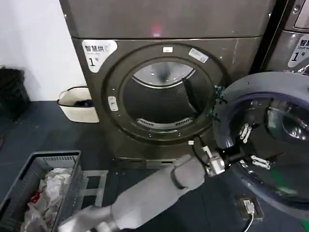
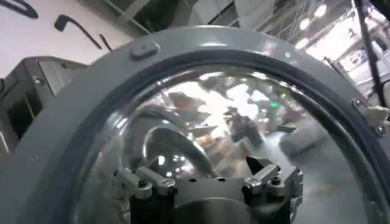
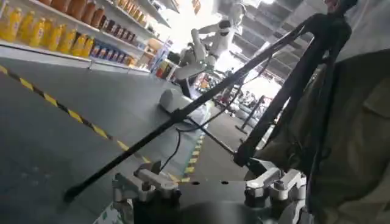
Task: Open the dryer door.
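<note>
Dryer door open; left arm at its inner face.

Left to right: one grey crate point(image 1: 43, 181) on the floor holding crumpled white laundry with a red item; one cream basket point(image 1: 77, 107) by the wall, dark contents; one dryer drum opening point(image 1: 161, 96), inside dark. The dryer door point(image 1: 270, 140) is swung out at right. Left end effector point(image 1: 251, 145) released, fingers spread near the glass. Right end effector point(image 3: 213, 185) released, facing an aisle.

mock laundry corner in a large indoor test hall: stacked dryer point(image 1: 164, 96) w/ 2nd machine point(image 1: 289, 43) beside, laundry basket point(image 1: 36, 188), store shelving w/ bottles point(image 3: 67, 24), hazard-tape floor line point(image 3: 79, 119), tripod point(image 3: 292, 79).
</note>
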You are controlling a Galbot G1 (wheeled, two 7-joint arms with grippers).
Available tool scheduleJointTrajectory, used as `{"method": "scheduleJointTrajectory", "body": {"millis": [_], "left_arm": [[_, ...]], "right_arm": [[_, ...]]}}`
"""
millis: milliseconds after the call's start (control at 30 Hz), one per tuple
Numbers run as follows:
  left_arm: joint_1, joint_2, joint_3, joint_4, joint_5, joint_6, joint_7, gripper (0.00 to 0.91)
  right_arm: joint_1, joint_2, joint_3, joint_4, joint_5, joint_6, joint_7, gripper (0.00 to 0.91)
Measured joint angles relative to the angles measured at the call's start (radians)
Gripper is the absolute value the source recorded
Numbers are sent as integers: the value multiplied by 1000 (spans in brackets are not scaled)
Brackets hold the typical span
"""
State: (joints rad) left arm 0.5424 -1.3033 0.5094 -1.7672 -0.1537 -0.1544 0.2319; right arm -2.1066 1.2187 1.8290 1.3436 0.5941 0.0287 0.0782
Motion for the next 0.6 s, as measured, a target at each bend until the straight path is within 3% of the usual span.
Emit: {"method": "scheduleJointTrajectory", "body": {"millis": [300, 600], "left_arm": [[-54, -88, 14, 89, 14, 0, -14, 907], [-101, -197, 5, 206, 75, 0, -57, 907]], "right_arm": [[-33, 79, 27, 89, 6, 1, 4, 907], [-51, 107, 43, 125, 7, -33, 19, 907]]}}
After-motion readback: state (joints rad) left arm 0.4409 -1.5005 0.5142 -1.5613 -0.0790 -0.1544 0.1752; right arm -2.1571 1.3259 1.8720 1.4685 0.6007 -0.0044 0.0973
